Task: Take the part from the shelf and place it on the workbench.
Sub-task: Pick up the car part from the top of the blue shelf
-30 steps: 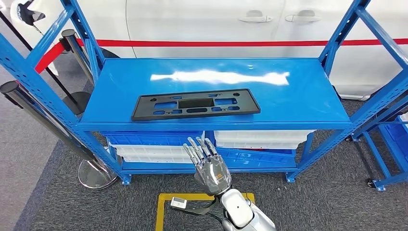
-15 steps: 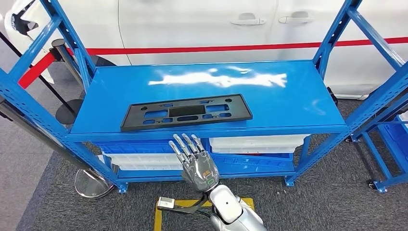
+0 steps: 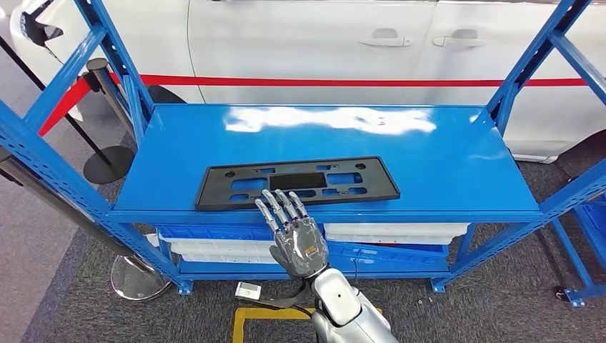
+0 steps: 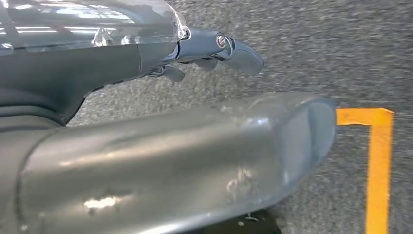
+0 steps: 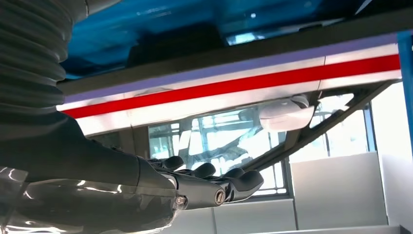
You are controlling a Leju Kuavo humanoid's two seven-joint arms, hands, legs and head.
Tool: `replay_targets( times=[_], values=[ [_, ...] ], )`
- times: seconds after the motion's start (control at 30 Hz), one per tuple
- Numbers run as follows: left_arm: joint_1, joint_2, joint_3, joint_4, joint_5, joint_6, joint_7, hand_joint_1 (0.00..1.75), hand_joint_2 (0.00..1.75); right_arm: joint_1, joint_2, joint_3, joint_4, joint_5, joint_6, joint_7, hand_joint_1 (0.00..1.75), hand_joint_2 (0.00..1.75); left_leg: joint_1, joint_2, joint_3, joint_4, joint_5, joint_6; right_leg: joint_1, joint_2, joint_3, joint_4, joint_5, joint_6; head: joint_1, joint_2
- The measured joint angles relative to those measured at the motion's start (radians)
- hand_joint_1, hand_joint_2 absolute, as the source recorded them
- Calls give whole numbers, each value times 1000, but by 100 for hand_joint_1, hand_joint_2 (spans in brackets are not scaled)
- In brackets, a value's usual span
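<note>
One hand, the right hand (image 3: 296,239), has risen over the last second from below the shelf (image 3: 443,168) edge until its fingertips overlap the near edge of the black part (image 3: 296,182), fingers spread and holding nothing. The part lies flat near the shelf's front edge, untouched as far as I can tell. The left hand (image 4: 146,161) hangs over the carpet with nothing in it, so the reach looks nearly complete and grasping comes next.

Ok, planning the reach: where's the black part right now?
In the head view, the black part lies flat on the blue shelf, near its front edge, left of centre, just beyond the right robot hand.
</note>
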Motion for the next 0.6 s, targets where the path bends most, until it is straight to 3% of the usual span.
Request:
replay_targets(
  times=[0.07, 0.13, 0.2, 0.23, 0.33, 0.37, 0.4, 0.47, 0.5, 0.53, 0.6],
  values=[
    [-3, -2, 2, 2, -3, 0, 2, 0, 0, -1, 0, -5, 0, -5, 0, -3, 0, 175, -1, -1, 9, 1, -11, -10, 8, 2, 16, -56, 28, -16, -2, 0],
    [-6, -2, 4, 3, -3, 0, 3, 0, 0, -2, 1, -8, -1, -7, 0, -4, 0, 175, -4, 1, 17, 6, -12, -23, 5, 4, 32, -70, 25, -21, -2, 0],
    [-7, -1, 6, 3, -3, 1, 3, 0, 0, -5, 4, -10, -2, -8, 0, -4, 0, 175, -3, 3, 8, 45, -20, -33, -3, 5, 55, -86, 23, -28, -5, 0],
    [-8, -1, 6, 3, -3, 1, 3, 0, 0, -6, 5, -11, -3, -8, 0, -4, 0, 175, -1, 3, -15, 89, -35, -39, -7, 4, 65, -92, 21, -29, -6, 0],
    [-8, -1, 7, 3, -4, 2, 3, 0, 0, -7, 6, -12, -3, -8, 0, -4, 0, 175, 10, 4, -124, 254, -104, -55, -9, 3, 79, -93, 7, -31, -10, 0],
    [-7, 0, 8, 3, -6, 2, 3, 0, 0, -6, 6, -12, -3, -8, 0, -4, 0, 175, 14, 4, -147, 271, -105, -59, -10, 4, 84, -91, 1, -29, -10, 0],
    [-5, 0, 9, 3, -8, 2, 4, 0, 0, -6, 6, -12, -3, -8, 0, -4, 0, 175, 18, 4, -154, 255, -83, -63, -11, 5, 90, -89, -5, -27, -10, 0],
    [-2, 1, 12, 3, -11, 2, 4, 0, 0, -7, 6, -12, -3, -8, 0, -1, 0, 175, 24, 5, -128, 138, 15, -69, -15, 7, 104, -84, -20, -17, -10, 0],
    [-2, 1, 13, 3, -13, 1, 5, 0, 0, -8, 6, -12, -2, -7, 0, 1, 0, 175, 25, 5, -114, 82, 50, -71, -16, 8, 109, -81, -26, -12, -11, 0],
    [-3, 2, 14, 3, -14, 1, 5, 0, 0, -10, 6, -14, -1, -7, 0, 5, 0, 175, 24, 7, -106, 42, 66, -66, -15, 7, 108, -78, -30, -6, -12, 0],
    [-4, 2, 14, 4, -19, -1, 7, 0, 0, -16, 5, -17, 5, -7, 1, 12, 0, 175, 19, 8, -107, 23, 66, -48, -12, 6, 103, -74, -36, 6, -13, 0]
  ],
)
